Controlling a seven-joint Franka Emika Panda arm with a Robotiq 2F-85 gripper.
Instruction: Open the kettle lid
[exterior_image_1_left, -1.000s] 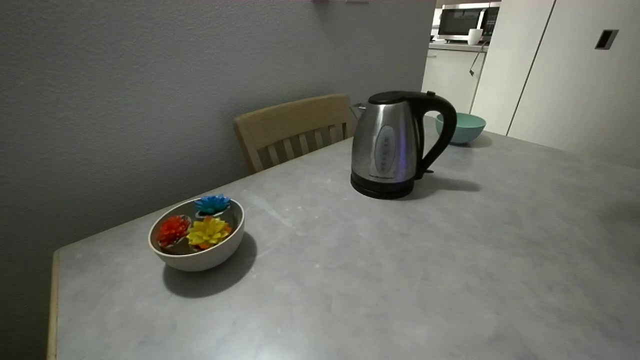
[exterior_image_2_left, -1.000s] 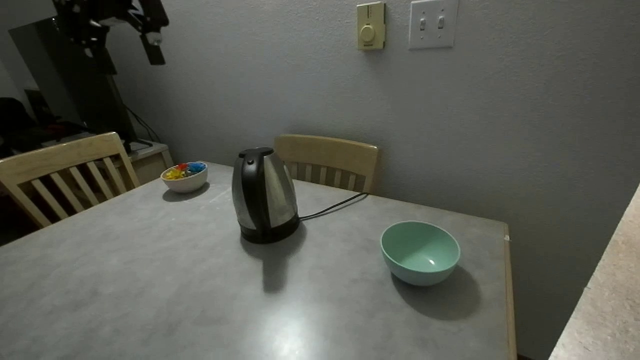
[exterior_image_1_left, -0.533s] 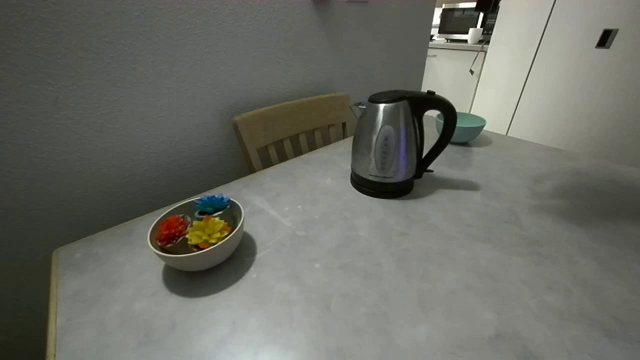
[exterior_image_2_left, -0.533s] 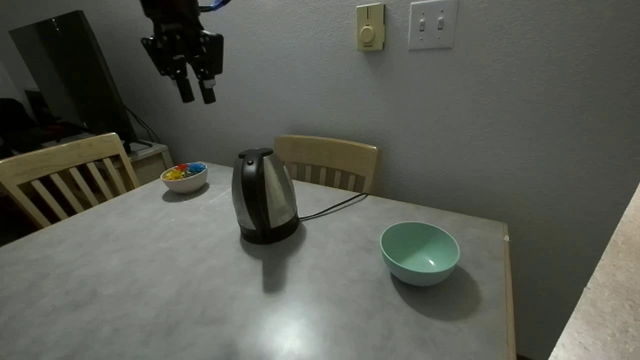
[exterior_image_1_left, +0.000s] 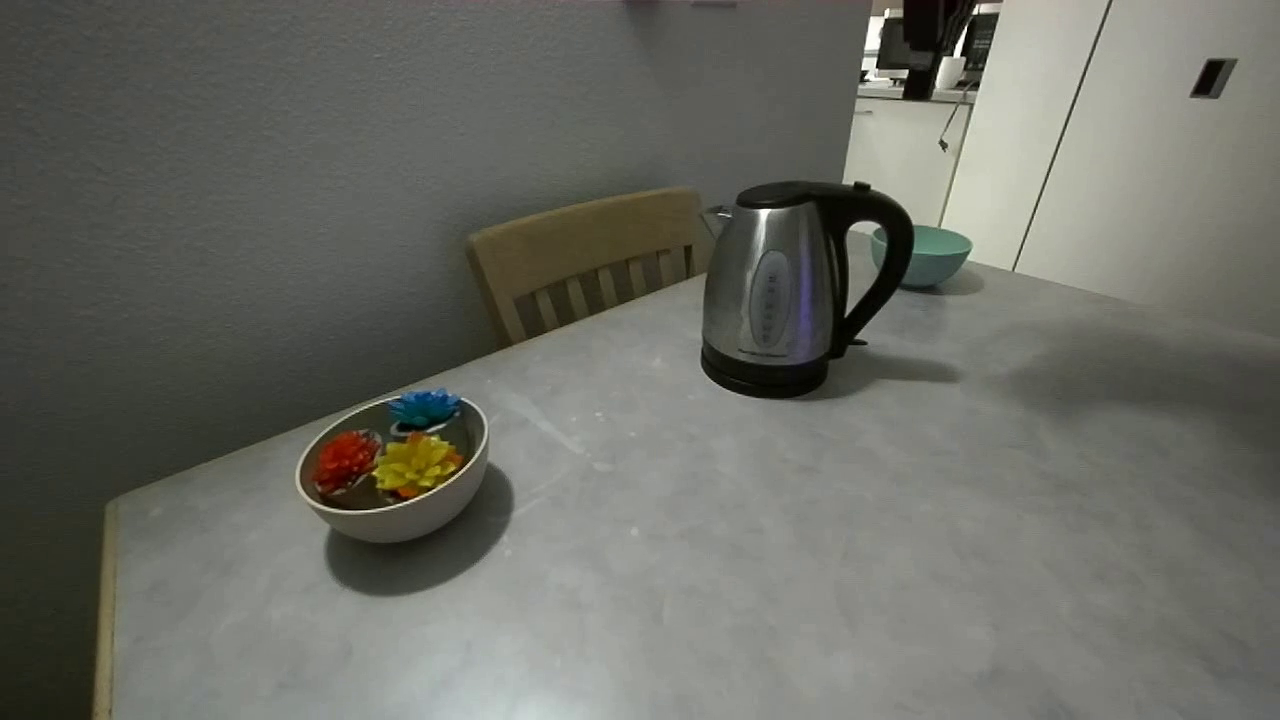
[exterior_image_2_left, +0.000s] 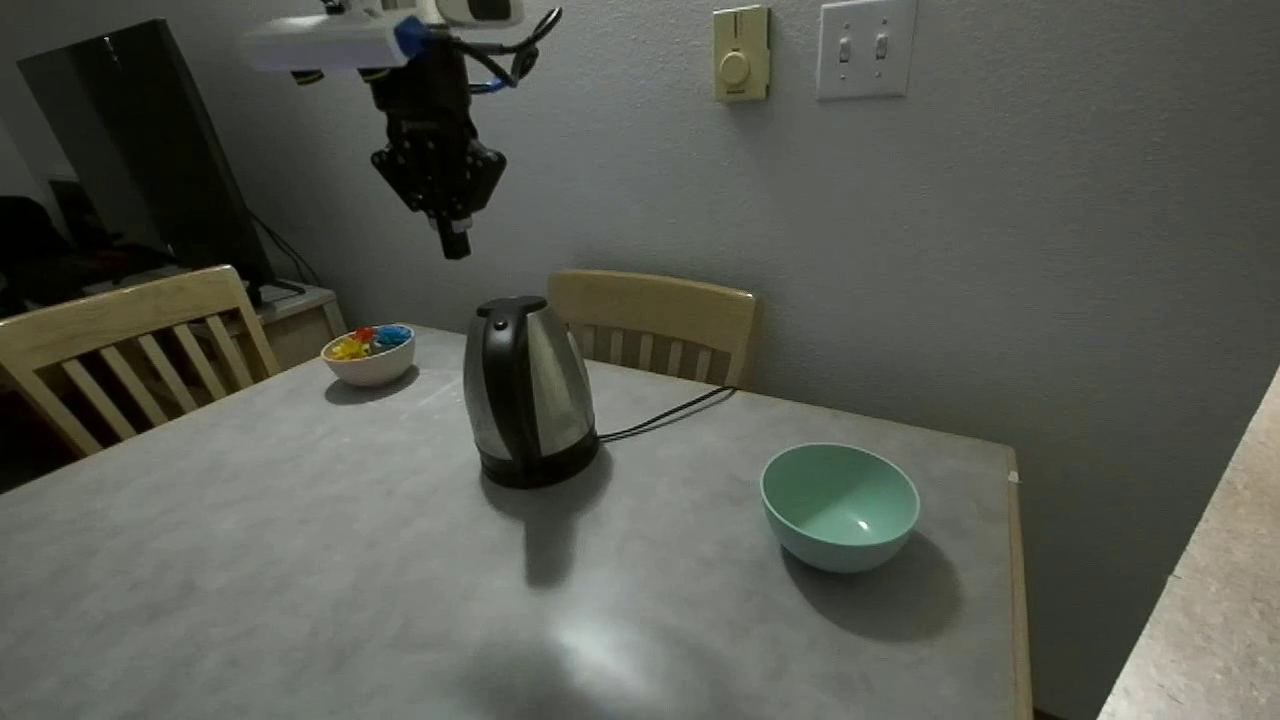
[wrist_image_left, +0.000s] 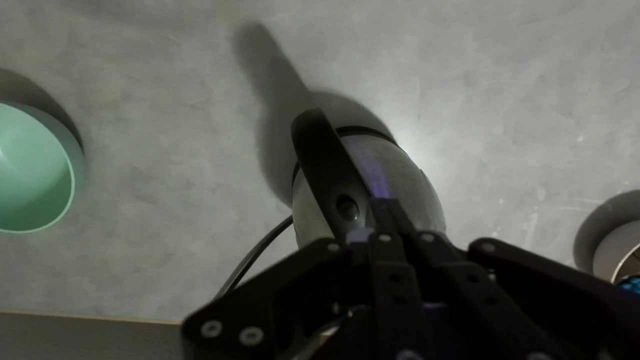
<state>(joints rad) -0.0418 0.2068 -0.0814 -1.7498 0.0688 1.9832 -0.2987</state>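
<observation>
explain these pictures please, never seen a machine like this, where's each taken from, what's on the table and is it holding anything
This is a robot arm ending in a gripper, which does its grabbing. Two pictures come from cameras standing away from it; the one looking down past the gripper, from a wrist camera. On the table stand a kettle with its lid closed, a green bowl, and a pale bowl of flowers. The gripper is shut and holds nothing; it hangs higher than the kettle, not touching it.
</observation>
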